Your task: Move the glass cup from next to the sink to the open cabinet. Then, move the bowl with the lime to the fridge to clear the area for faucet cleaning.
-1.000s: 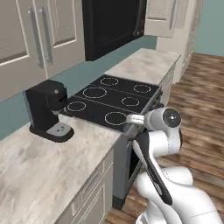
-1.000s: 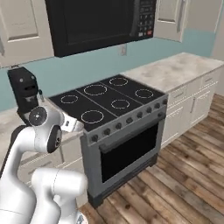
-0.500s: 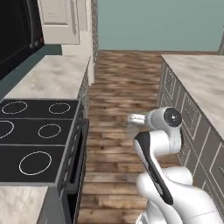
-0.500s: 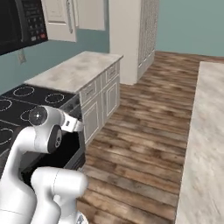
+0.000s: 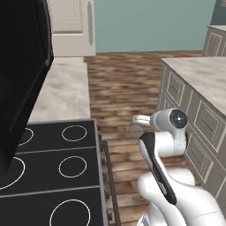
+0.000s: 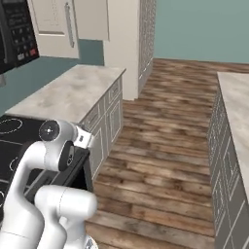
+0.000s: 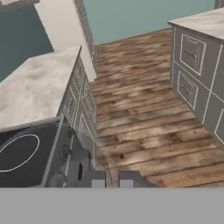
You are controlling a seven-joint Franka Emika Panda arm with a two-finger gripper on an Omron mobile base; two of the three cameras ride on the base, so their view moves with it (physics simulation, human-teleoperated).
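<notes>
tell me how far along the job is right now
Nothing looks done from here. The gripper is shut and carries nothing. The robot is out in the aisle, with the stove beside it, wooden floor ahead and marble counters on both sides. Both moves look left to do: the cup to the cabinet, then the bowl with the lime to the fridge.

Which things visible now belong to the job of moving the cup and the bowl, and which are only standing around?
Belonging to the job:
- gripper, shut, holding nothing.
- No cup, bowl, lime, sink, faucet or fridge can be made out.

Just standing around:
- black stovetop
- marble counter
- grey island cabinets
- wooden floor
- microwave
</notes>
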